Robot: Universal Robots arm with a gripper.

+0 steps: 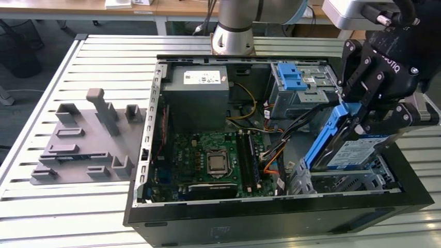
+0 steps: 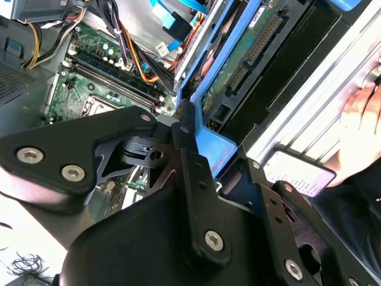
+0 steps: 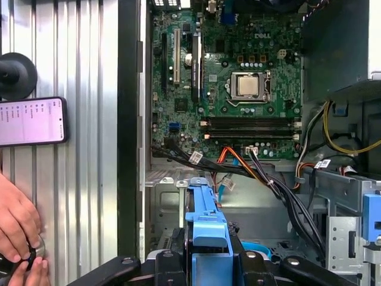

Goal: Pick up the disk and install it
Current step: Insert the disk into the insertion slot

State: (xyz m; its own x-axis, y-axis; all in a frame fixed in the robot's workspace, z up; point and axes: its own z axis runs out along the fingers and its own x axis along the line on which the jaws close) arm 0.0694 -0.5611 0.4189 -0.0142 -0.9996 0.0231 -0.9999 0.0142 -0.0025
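Claw (image 1: 377, 120) nearest me sits clamped across the disk (image 1: 352, 151) at four o'clock in the exterior view, and I judge it stiff, weighty, shock-sensitive, best held by its edges.

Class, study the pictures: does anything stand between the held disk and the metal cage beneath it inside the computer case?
Nothing visible does. The gripper holds the disk tilted, its lower end at the metal cage's open top. The black cables run beside the cage, on the exterior view's left, not across it.
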